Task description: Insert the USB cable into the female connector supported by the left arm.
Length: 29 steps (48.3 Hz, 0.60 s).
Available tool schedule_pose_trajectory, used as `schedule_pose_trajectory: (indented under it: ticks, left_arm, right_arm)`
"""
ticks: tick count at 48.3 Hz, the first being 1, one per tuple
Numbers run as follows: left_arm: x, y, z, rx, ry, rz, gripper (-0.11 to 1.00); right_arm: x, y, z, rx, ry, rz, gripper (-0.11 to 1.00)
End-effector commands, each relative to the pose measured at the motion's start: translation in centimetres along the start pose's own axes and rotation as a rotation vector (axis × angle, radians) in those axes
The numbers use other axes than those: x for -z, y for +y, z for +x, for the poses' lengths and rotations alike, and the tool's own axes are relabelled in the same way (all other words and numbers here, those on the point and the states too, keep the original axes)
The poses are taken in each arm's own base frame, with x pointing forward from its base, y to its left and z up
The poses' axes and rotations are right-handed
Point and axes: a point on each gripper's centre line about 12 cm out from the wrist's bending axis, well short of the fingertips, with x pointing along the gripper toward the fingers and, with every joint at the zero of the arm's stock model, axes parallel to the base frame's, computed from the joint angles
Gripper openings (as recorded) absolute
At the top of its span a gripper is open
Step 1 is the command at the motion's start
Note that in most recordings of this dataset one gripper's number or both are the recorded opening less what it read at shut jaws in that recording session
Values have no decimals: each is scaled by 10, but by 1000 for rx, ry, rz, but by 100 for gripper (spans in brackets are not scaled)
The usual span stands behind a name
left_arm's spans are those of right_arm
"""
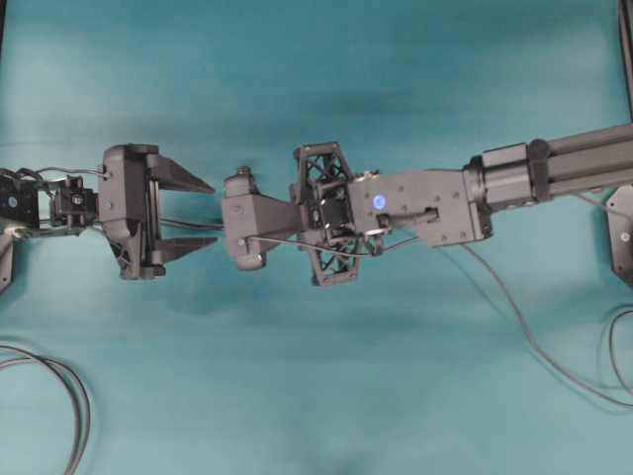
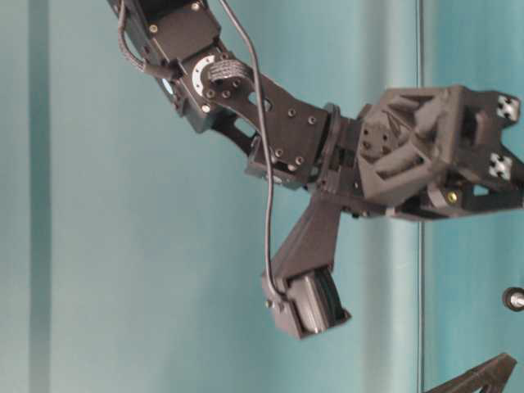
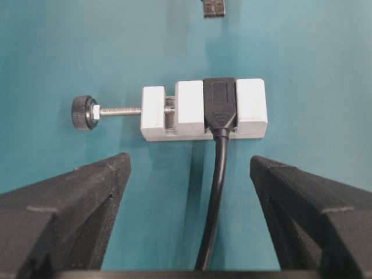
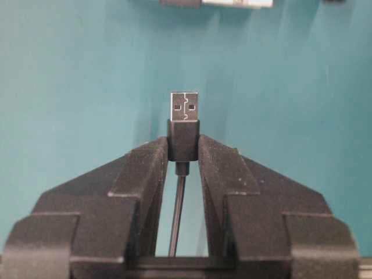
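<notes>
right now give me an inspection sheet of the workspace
surface: teal table, bare where visible
job's things: USB plug held roughly level in right gripper; white clamp block holds the black female connector, flat on the table
clutter: nothing seen
grippers: left gripper open, above the block, not touching; right shut on the plug's black body
cables: connector's cable runs between the left fingers; looped cables at table edges
surroundings: nothing seen

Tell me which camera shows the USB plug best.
The right wrist view: the USB plug stands centred, sharp, pinched by the right end effector. The left wrist view catches only its tip at the top edge. Overhead and table-level views don't show it.
</notes>
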Motion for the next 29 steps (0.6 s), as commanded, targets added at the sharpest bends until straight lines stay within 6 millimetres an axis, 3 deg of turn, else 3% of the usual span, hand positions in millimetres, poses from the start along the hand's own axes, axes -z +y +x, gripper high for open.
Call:
schedule_pose_trajectory:
  ticks: [1,29]
  left_arm:
    - [-8,2,2,-6,-27,-12,92]
    - [-12,2,4,-5,-40,-35,93]
  right_arm:
    - [-14,-8,-12,30,-53,19,20]
    - [-17,-5,-2,26,-87,20,21]
